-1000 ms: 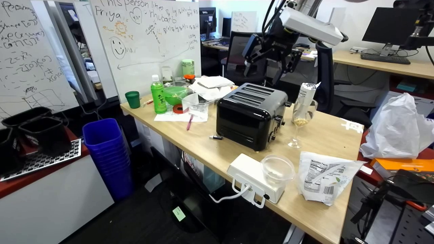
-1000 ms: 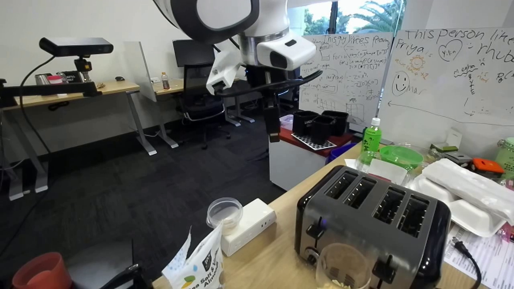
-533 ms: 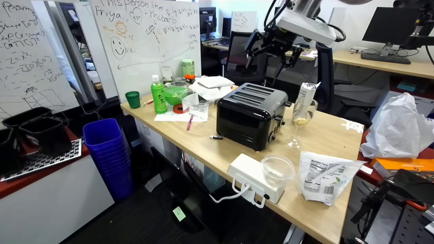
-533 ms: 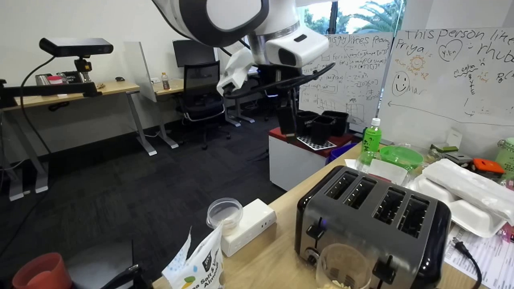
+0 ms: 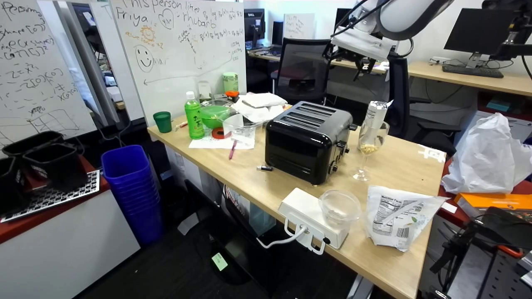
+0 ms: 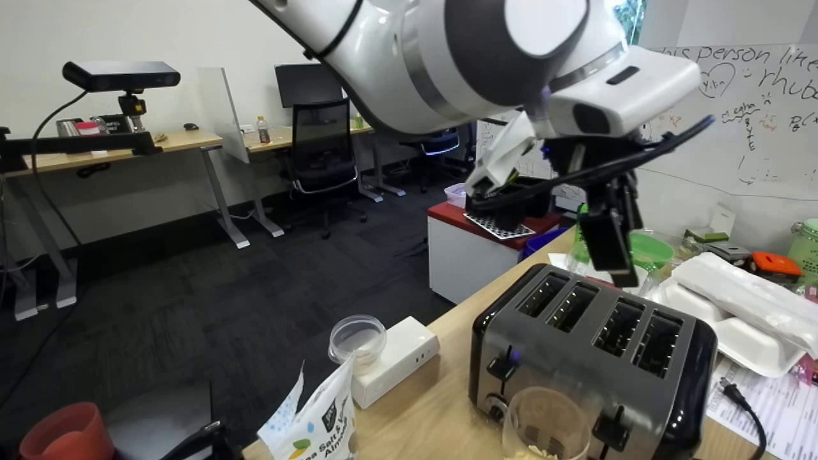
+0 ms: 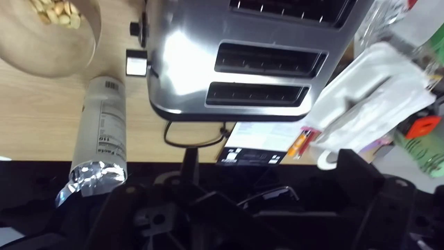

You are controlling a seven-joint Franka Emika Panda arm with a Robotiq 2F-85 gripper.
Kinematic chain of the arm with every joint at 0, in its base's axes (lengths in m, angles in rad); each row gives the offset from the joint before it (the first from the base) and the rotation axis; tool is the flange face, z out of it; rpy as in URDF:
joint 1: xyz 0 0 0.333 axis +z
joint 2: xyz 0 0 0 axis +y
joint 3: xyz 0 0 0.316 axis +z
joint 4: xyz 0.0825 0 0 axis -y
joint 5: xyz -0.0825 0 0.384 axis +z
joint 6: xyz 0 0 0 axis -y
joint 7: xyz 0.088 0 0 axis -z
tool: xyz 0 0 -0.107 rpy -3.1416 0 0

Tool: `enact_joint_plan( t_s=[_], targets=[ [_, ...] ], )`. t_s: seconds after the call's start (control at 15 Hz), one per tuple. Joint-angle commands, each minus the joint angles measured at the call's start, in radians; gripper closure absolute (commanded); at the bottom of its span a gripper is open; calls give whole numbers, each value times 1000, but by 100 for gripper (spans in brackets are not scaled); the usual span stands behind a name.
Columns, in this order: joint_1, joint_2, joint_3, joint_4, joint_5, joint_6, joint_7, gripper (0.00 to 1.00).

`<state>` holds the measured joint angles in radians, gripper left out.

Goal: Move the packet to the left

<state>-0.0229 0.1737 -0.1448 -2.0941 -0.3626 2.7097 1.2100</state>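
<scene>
The packet (image 5: 377, 114) is a slim whitish upright pack with a crumpled silver foil top. In an exterior view it shows partly through the wine glass, beside the black toaster (image 5: 308, 141). In the wrist view the packet (image 7: 104, 125) is at left, with its foil end toward the bottom of the picture. It does not show in the exterior view from the toaster's lever side. My gripper (image 7: 270, 158) is open and empty, its fingers spread wide. The packet lies outside the fingers, to their left in the wrist view. The gripper (image 6: 617, 262) is raised near the toaster's far side.
The wine glass (image 5: 370, 143) with nuts stands close to the packet. A white printed pouch (image 5: 401, 218), a clear tub (image 5: 340, 205) and a white power strip (image 5: 309, 214) are near the table's front edge. Foam boxes (image 6: 741, 319) and a green bottle (image 5: 193, 116) lie beyond the toaster.
My arm has swung to the right in an exterior view, bringing the gripper from over the floor area to near the toaster. The gripper has turned. The packet has not moved.
</scene>
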Motion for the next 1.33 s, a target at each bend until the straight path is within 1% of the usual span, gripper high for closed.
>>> enact_joint_plan(
  t_s=[0.0, 0.13, 0.27, 0.33, 0.4, 0.47, 0.6, 0.87, 1.0, 1.13, 1.27],
  targets=[
    [50, 109, -110, 122, -160, -30, 261, 0],
    [72, 162, -167, 180, -209, -74, 384, 0],
    [86, 205, -206, 223, -223, -140, 478, 0],
    [89, 218, -213, 239, -214, -177, 516, 0],
    [57, 189, -183, 193, -196, -107, 432, 0],
    [60, 204, -189, 211, -197, -133, 462, 0],
    [65, 210, -192, 223, -198, -146, 484, 0],
    [67, 210, -192, 227, -200, -160, 492, 0],
    [60, 223, -194, 243, -190, -186, 488, 0],
    [36, 230, -183, 250, -160, -213, 451, 0],
    [-4, 242, -165, 262, -87, -256, 376, 0]
  ],
)
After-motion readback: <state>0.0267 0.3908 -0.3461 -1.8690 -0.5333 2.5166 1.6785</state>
